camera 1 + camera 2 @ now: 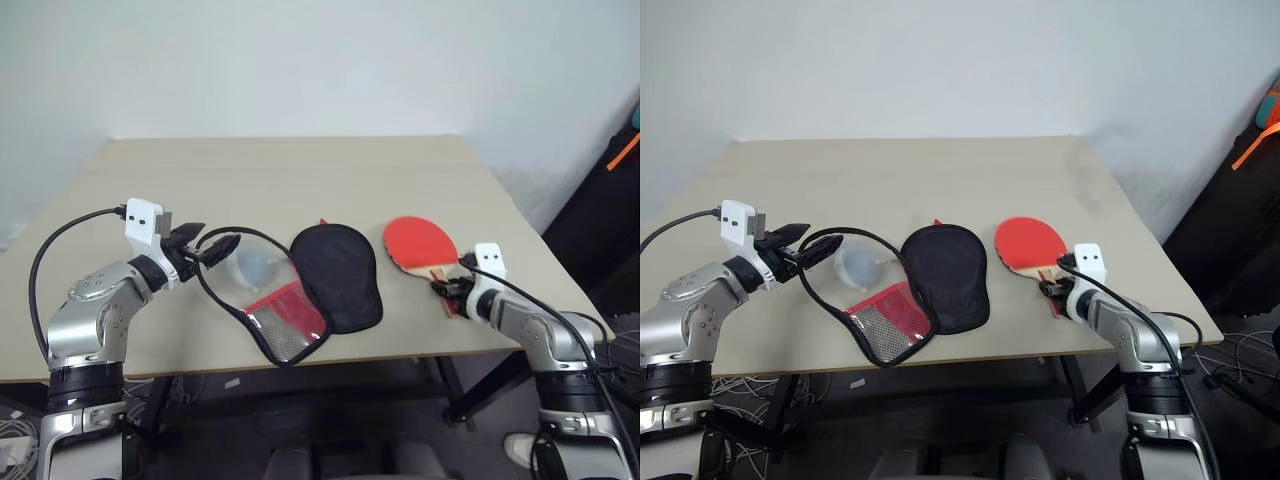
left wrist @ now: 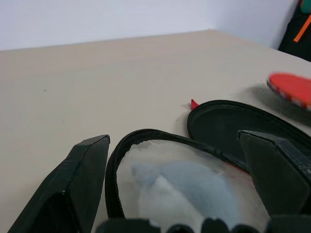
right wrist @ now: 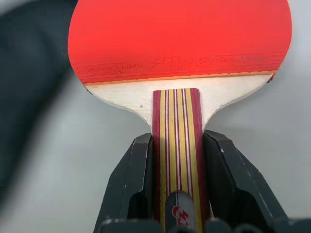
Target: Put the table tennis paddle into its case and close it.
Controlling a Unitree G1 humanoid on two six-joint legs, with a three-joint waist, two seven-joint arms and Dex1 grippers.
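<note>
The right gripper clamps the handle of the table tennis paddle near the table's right edge. The left gripper, jaws wide, straddles the rim of the opened case near the front edge; the far half lies bare.

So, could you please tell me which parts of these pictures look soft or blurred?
Left wrist view: the paddle is blurred, the pale lump in the case soft. Right wrist view: paddle face and handle sharp between the right pincer; the dark shape beside it is smeared. Head views look even.

both head eyes look down over the table; each wrist camera looks closely along its own fingers
</note>
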